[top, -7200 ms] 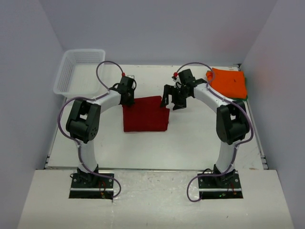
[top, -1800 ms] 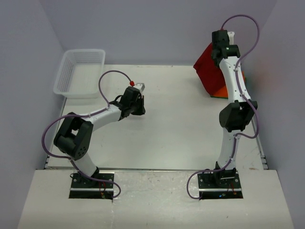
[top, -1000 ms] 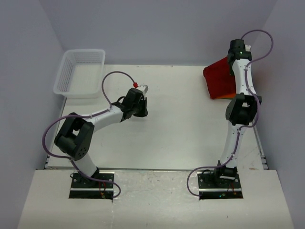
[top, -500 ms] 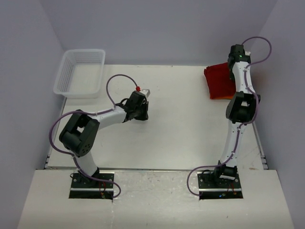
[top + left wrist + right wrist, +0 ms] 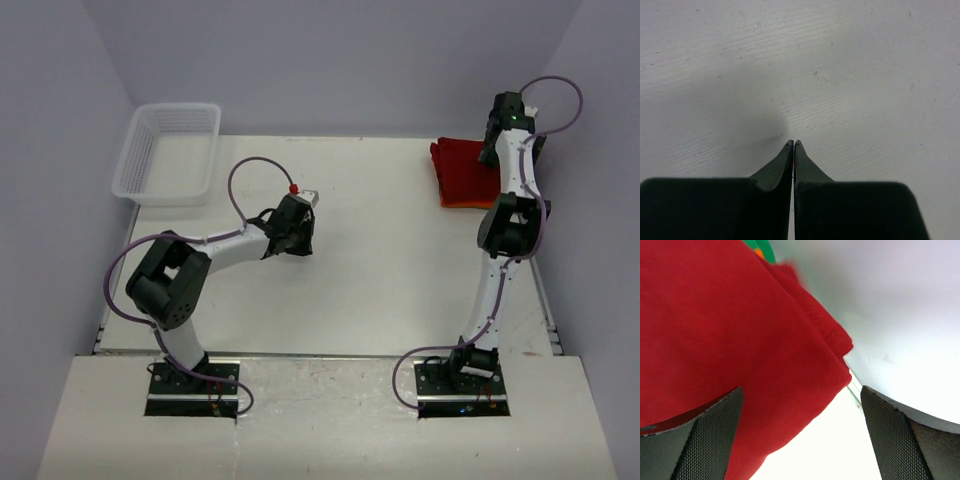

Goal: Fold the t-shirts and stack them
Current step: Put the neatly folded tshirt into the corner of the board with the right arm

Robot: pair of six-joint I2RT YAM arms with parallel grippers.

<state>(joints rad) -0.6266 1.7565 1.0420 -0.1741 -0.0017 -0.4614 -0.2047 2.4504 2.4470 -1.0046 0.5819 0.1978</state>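
Note:
The dark red t-shirt (image 5: 461, 171) lies folded at the far right of the table, on top of the bright orange t-shirt, of which only a thin edge (image 5: 462, 204) shows. In the right wrist view the red t-shirt (image 5: 715, 330) fills the left side, with a sliver of the orange one (image 5: 759, 254) and the green one (image 5: 766, 249) at the top. My right gripper (image 5: 493, 152) hangs just above the red t-shirt, its jaws wide open (image 5: 801, 390) and holding nothing. My left gripper (image 5: 297, 238) is shut and empty (image 5: 792, 144) over bare table near the middle.
A white plastic mesh basket (image 5: 170, 150) stands at the far left corner. The right wall is close behind the shirt pile, and the table's right edge (image 5: 855, 390) runs beside it.
My right arm carried the red t-shirt from the table's middle to the far right, lowered it onto the orange one and let go. My left gripper drifted slightly right.

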